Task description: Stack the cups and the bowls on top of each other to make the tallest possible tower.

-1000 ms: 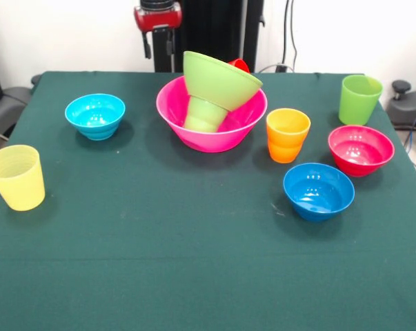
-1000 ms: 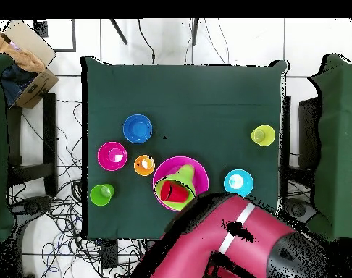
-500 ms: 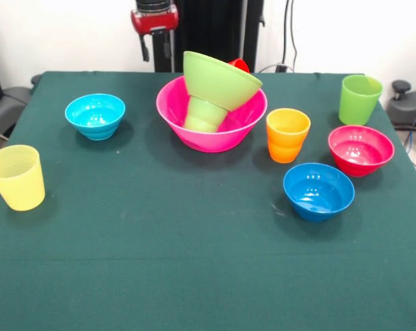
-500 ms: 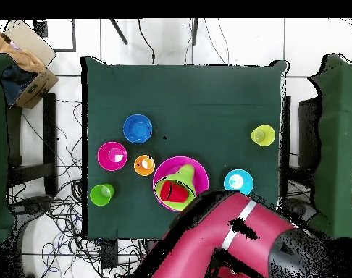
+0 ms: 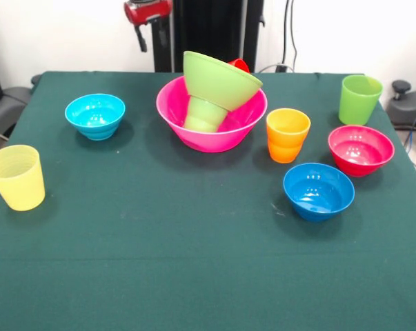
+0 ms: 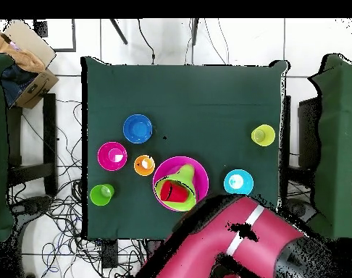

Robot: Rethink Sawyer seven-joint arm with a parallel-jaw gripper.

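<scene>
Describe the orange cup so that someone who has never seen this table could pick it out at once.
Start at the big pink bowl with the tilted green bowl in it, at the back of the green table. In the front view, the orange cup stands upright just right of it. It is the only orange thing; its neighbours, the magenta bowl and the dark blue bowl, are wider and lower.

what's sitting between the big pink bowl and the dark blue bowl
The orange cup stands between the pink bowl and the dark blue bowl; both views show it.
</scene>
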